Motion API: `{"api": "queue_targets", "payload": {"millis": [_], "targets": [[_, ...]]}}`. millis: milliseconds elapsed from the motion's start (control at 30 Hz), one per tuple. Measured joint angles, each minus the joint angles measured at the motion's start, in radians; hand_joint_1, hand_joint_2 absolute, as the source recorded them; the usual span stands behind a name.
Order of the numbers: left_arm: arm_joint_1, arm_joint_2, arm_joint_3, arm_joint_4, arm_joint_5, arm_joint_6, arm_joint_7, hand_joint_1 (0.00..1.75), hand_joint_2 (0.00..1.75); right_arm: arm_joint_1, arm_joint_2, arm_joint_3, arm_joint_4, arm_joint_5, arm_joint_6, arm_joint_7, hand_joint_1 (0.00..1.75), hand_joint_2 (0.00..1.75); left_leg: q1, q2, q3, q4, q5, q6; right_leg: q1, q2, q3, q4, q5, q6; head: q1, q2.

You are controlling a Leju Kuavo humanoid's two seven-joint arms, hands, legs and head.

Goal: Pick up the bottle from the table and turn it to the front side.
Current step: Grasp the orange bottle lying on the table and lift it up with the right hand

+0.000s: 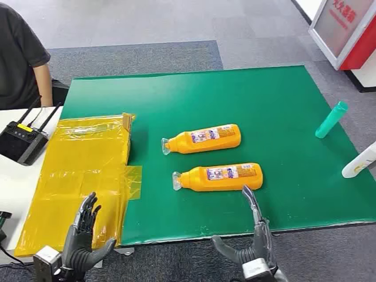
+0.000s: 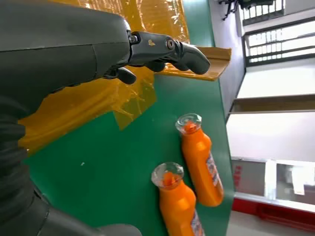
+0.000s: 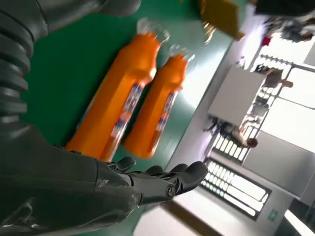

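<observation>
- One green table [image 1: 284, 106] carries the bottles, with yellow plastic sheeting [image 1: 80, 170] over its left part.
- Two orange bottles lie on their sides mid-table, caps leftward: the near bottle [image 1: 221, 177] and the far bottle [image 1: 205, 138].
- Right hand [image 1: 252, 247] is released, fingers spread, just beside the near bottle's base.
- Left hand [image 1: 82, 238] hovers released above the sheeting.

Two orange bottles [image 1: 219, 177] [image 1: 203, 138] on their sides, parallel on green mat, clear caps pointing left.
</observation>
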Motion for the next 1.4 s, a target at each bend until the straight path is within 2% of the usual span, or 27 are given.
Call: {"api": "queue_targets", "payload": {"millis": [133,300,500,667,900,1067,1400], "targets": [[-0.037,0.01,0.011,0.059,-0.025,-0.006,-0.002,0.0,1.75,-0.032,-0.038,-0.044,-0.013,0.311,-0.013,0.265,0.0,1.75,0.0,0.0,0.0,0.0,0.0,0.0,0.0,0.0,0.001,0.0,0.0,0.0,0.0,0.0],[-0.063,0.013,0.013,0.102,-0.026,-0.019,-0.007,0.0,1.75,-0.088,-0.094,-0.087,-0.012,0.432,0.105,0.403,0.0,1.75,0.0,0.0,0.0,0.0,0.0,0.0,0.0,0.0,0.001,0.0,0.001,0.001,0.0,0.0],[-0.078,0.02,0.018,0.133,-0.029,-0.021,-0.009,0.0,1.75,-0.199,-0.165,-0.119,0.01,0.482,0.287,0.499,0.0,1.75,0.0,0.0,0.001,0.0,0.001,0.0,0.0,0.0,0.001,0.0,0.002,0.001,0.0,0.0],[-0.091,0.026,0.021,0.15,-0.03,-0.021,-0.009,0.0,1.75,-0.318,-0.22,-0.125,0.076,0.481,0.381,0.539,0.0,1.75,0.0,0.0,0.001,0.0,0.003,0.002,0.0,0.0,0.002,0.0,0.002,0.001,0.0,0.0],[-0.109,0.04,0.01,0.168,-0.017,0.002,-0.009,0.0,1.75,-0.488,-0.253,-0.096,0.212,0.47,0.529,0.584,0.0,1.75,0.0,0.0,0.001,0.0,0.003,0.001,0.0,0.0,0.002,0.0,0.003,0.001,0.0,0.0],[-0.116,0.082,-0.073,0.169,0.0,0.056,-0.009,0.0,1.75,-0.64,-0.258,-0.025,0.384,0.441,0.618,0.586,0.0,1.75,0.0,0.0,0.001,0.0,0.004,0.001,0.0,0.0,0.002,0.0,0.003,0.001,0.0,0.0],[-0.132,0.168,-0.26,0.17,0.041,0.136,-0.009,0.0,1.75,-0.809,-0.242,0.107,0.652,0.402,0.658,0.571,0.0,1.75,0.0,0.0,0.001,0.0,0.005,0.001,0.0,0.0,0.002,0.001,0.003,0.001,0.0,0.0]]}}
